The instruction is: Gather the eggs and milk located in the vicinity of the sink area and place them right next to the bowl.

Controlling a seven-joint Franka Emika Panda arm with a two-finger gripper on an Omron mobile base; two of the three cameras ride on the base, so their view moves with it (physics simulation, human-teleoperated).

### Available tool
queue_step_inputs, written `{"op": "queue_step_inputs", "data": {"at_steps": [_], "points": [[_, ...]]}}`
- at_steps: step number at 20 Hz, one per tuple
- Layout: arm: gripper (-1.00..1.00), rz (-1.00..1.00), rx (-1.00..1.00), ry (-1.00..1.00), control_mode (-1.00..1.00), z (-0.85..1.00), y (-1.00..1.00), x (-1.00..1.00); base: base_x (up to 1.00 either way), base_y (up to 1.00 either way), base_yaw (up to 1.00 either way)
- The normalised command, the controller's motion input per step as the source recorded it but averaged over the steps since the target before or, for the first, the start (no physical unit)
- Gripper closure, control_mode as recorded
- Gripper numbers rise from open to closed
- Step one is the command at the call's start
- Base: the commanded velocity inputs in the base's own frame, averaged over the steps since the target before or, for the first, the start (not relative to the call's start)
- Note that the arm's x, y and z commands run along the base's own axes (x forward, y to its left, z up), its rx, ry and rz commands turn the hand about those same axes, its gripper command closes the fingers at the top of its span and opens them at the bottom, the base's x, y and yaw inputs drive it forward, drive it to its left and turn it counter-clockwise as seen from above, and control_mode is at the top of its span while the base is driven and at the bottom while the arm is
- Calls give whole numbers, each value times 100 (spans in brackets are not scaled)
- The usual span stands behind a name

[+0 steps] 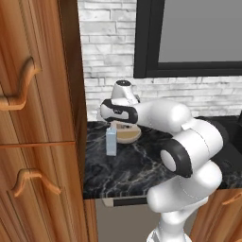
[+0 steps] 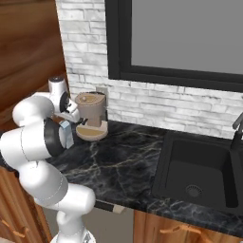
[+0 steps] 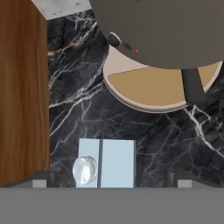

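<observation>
Fingers spread wide, nothing between them; in the hand view the two fingertips sit at the bottom edge, left and right, and the gripper looks straight down at the milk, a pale blue carton at bottom centre, seen from above with its round cap at its left. Carton stands upright on the black marbled counter, untouched. Above it in that frame, upper right, a brown coffee machine on a round tan base, near the carton but apart. A wooden cabinet side fills the left edge, close beside the carton. In the left base view the milk stands at centre left below the white hand, just in front of the machine's base, by the cabinet wall. In the right base view the coffee machine sits at upper left against the white brick wall; the sink, black and recessed, lies at lower right, well apart from it.
</observation>
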Motion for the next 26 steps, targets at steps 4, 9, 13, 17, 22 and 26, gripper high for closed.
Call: {"op": "queue_step_inputs", "data": {"at_steps": [4,9,13,17,22,26], "points": [[-100,0,0,0,-100,-21,0,0,0,0,0],[-100,0,0,0,-100,-17,0,0,0,0,0],[-100,0,0,0,-100,-25,0,0,0,0,0],[-100,0,0,0,-100,-25,0,0,0,0,0],[-100,0,-1,0,-100,-8,0,0,0,0,0],[-100,0,0,0,-100,6,0,0,0,0,0]]}}
